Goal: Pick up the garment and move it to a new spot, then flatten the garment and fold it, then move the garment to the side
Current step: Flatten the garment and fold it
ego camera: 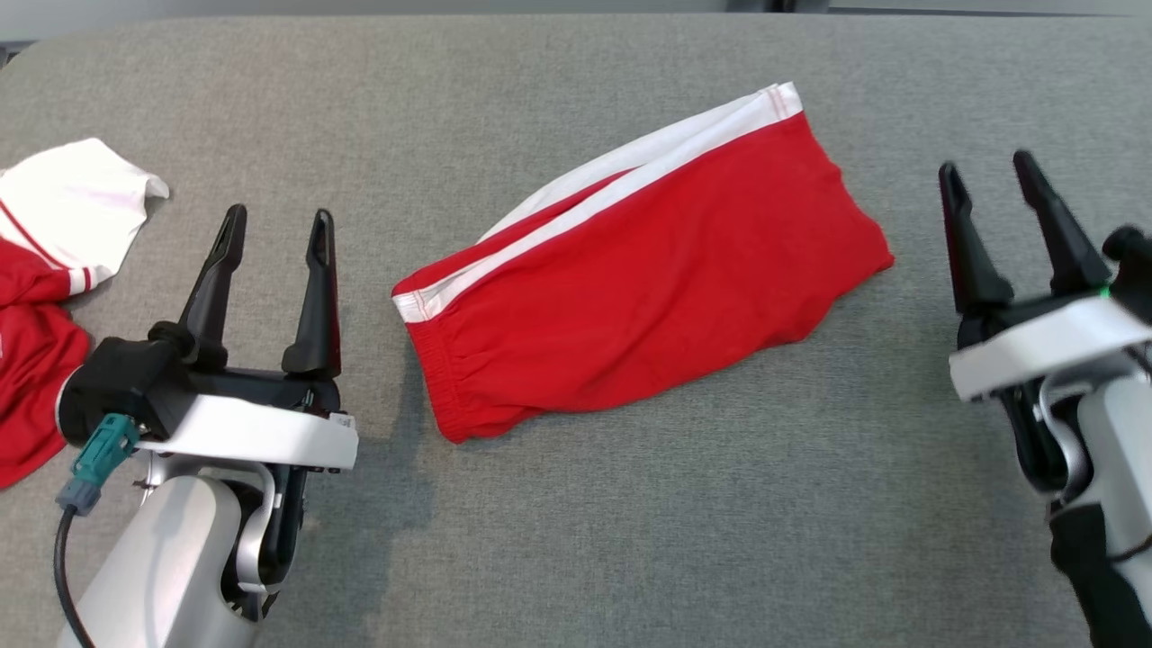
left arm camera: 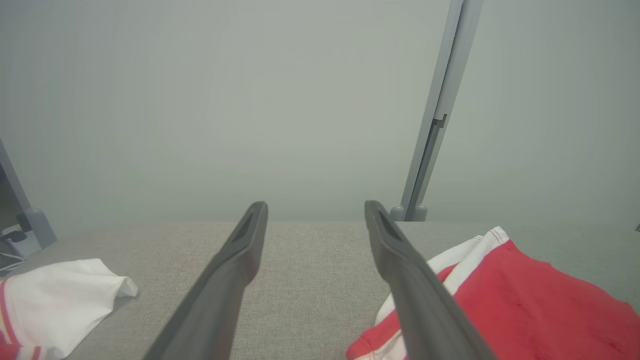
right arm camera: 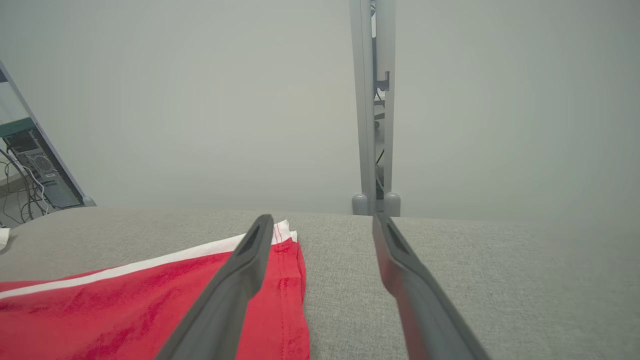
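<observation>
Lying flat on the grey cloth-covered table (ego camera: 630,540), near the middle of the head view: the red garment (ego camera: 648,279), folded, slanting from a gathered waistband at the lower left up to a hem at the upper right, carrying a white stripe along the far edge. Holding the left gripper (ego camera: 279,216) just left of the waistband, apart from the cloth, with the pale forearm rising from the bottom left corner and the wrist low over the table. Pointing both long dark fingers (ego camera: 317,288) away across the table, standing them spread wide, pinching nothing. Holding the right gripper (ego camera: 985,164) near the garment's right end without touching it, bringing the forearm in from the lower right, leaning slightly leftward. Showing those fingers (ego camera: 967,243) parted as well, gripping nothing. Resting crumpled at the far left edge, beside the left arm: a second red and white garment (ego camera: 54,225).
</observation>
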